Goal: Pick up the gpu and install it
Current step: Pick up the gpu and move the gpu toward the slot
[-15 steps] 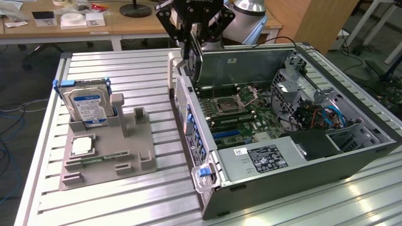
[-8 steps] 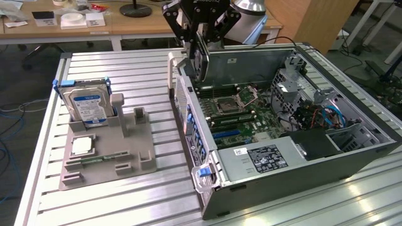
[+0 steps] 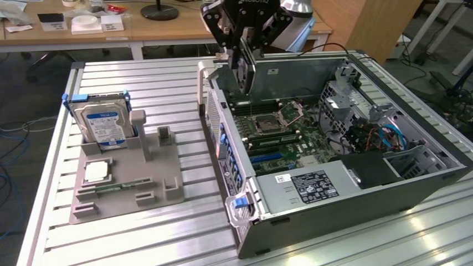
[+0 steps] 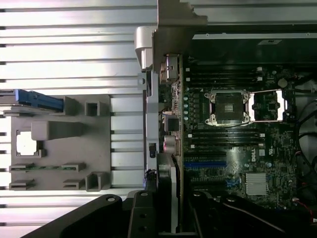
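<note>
The gpu (image 3: 250, 75) hangs on edge, a thin dark card above the rear corner of the open computer case (image 3: 414, 185). My gripper (image 3: 244, 52) is shut on its upper edge. In the wrist view the card (image 4: 167, 191) shows edge-on between the black fingers of the gripper (image 4: 166, 215), in line with the case's rear wall and over the motherboard (image 4: 237, 148) beside the blue slot (image 4: 205, 163). It hangs above the board, apart from the slots.
A grey fixture (image 3: 159, 172) at the exterior view's left holds an upright hard drive (image 3: 103, 124), a processor chip (image 3: 96, 172) and a memory stick (image 3: 111, 188). Inside the case are the processor socket (image 3: 267, 123), a power supply (image 3: 310, 185) and cables (image 3: 377, 138). Slatted aluminium table (image 3: 148, 233).
</note>
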You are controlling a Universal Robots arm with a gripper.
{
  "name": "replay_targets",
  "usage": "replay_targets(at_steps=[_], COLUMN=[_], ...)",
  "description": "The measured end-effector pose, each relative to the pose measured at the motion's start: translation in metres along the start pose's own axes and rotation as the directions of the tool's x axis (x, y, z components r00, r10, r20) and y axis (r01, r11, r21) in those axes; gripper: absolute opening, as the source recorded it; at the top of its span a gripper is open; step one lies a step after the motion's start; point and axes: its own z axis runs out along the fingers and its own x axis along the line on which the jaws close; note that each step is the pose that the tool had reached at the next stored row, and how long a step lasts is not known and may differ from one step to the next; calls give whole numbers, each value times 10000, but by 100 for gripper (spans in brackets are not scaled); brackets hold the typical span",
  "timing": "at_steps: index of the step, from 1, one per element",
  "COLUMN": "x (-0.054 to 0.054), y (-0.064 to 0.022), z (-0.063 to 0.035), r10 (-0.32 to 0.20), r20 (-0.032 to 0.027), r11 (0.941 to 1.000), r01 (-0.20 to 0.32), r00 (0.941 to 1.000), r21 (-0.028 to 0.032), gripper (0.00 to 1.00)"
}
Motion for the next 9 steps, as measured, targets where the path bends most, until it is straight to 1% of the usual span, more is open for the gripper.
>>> replay_targets(at_steps=[9], x=[-157], y=[6], z=[-2], r10=[0], r20=[0], r11=[10000], r01=[0], r00=[10000], r21=[0], gripper=[28])
